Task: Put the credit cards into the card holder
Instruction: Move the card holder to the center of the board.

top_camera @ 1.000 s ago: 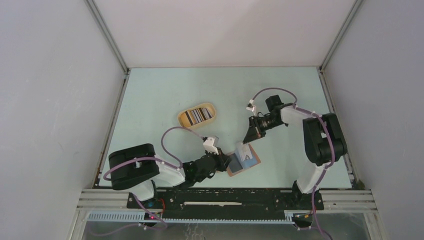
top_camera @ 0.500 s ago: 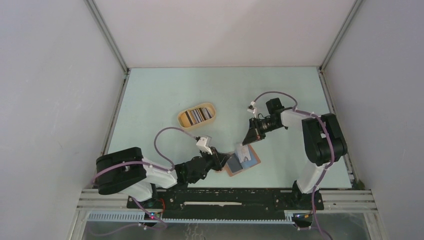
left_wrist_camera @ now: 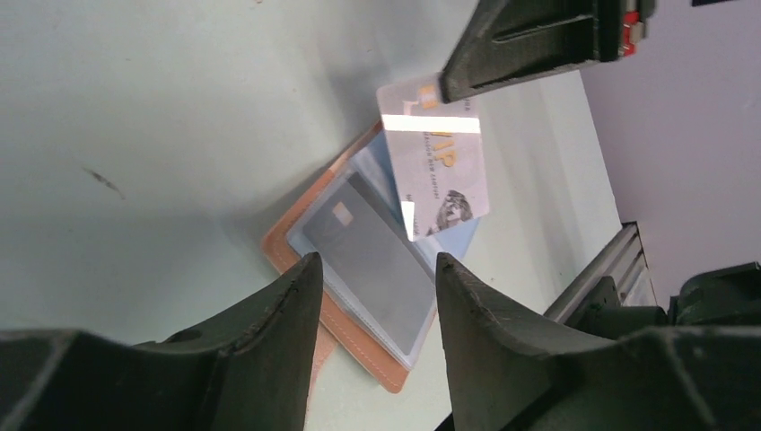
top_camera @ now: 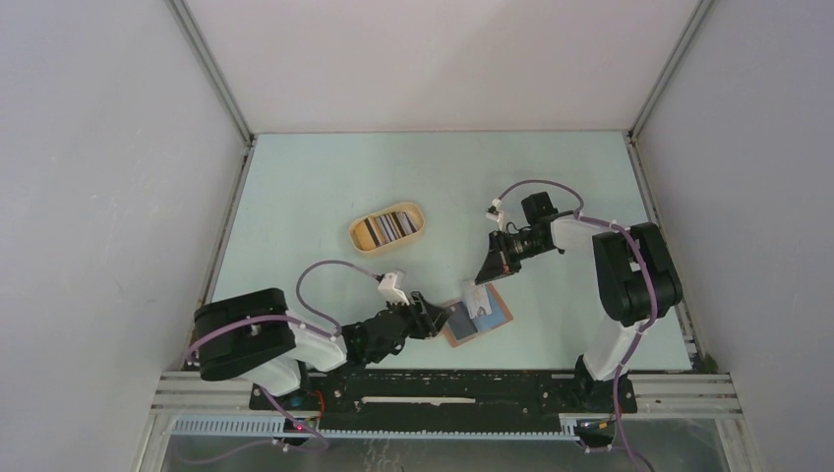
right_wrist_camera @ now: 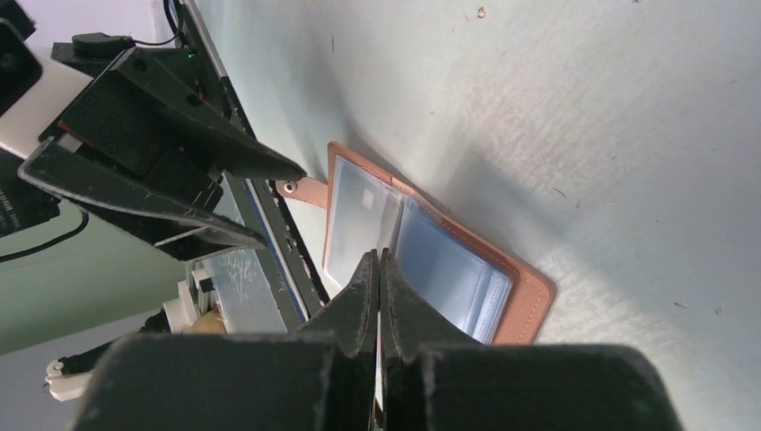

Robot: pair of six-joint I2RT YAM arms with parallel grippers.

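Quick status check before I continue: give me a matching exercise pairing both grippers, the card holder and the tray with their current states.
Things:
1. left gripper
2. right gripper
3. card holder
4. tray

States:
A. lying open on the table
B. shut on a credit card
C. open, holding nothing
D. cards standing inside

Pairs: 1-C, 2-B, 3-A, 4-D
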